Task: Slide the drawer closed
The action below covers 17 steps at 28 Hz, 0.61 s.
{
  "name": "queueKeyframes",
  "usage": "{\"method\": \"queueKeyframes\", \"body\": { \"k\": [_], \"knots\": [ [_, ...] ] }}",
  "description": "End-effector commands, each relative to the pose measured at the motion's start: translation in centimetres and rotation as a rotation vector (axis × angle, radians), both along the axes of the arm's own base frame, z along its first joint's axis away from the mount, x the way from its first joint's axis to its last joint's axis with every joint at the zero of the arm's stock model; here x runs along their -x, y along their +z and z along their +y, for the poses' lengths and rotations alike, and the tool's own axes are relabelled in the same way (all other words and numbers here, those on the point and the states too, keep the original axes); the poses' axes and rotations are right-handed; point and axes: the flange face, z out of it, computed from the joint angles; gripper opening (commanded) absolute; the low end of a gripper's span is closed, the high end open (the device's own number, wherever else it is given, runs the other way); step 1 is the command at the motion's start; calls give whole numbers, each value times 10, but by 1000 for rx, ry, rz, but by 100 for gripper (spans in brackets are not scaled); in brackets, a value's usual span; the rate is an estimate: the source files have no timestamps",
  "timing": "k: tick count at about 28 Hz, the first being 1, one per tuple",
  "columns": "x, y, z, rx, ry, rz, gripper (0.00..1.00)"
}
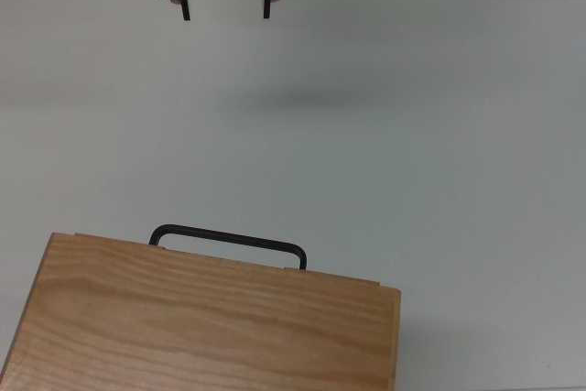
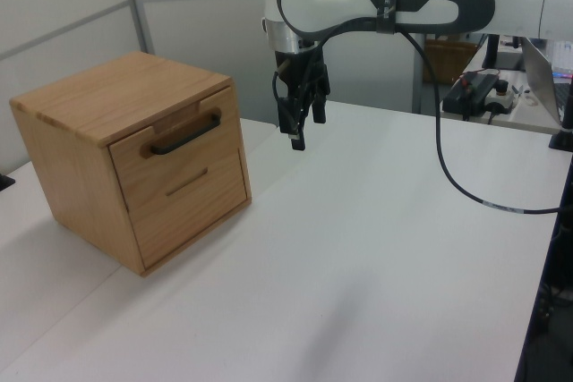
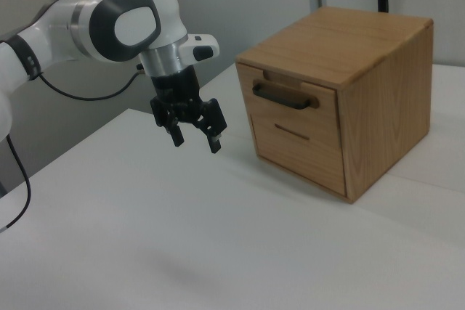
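Observation:
The drawer [image 2: 170, 151] is the upper front panel of a light wooden cabinet, and it sits flush with the cabinet's face. Its black bar handle [image 1: 227, 243] pokes out past the cabinet top in the top view; the drawer [image 3: 287, 99] also shows in the right view. My gripper [image 1: 225, 14] hangs open above the white table, well away from the handle, at the upper edge of the top view. In the left view my gripper [image 2: 297, 127] is to the right of the cabinet; in the right view my gripper [image 3: 195, 141] is to its left.
The wooden cabinet [image 2: 98, 96] stands on a white table [image 2: 358, 248]. A second, lower panel [image 3: 294, 143] lies under the drawer. A black cable [image 2: 448, 176] hangs from the arm. A wall and posts stand behind the table.

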Motion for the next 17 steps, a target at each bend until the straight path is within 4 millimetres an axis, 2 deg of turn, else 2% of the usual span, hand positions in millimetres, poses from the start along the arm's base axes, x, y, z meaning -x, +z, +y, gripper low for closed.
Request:
{"method": "queueKeyframes", "body": {
  "k": [1,8,17],
  "knots": [
    [6,1,-2,-13,5,13,100],
    [4,0,-3,-20,-78,1,100],
    [5,-2,-3,-20,-86,6,100]
  ]
}}
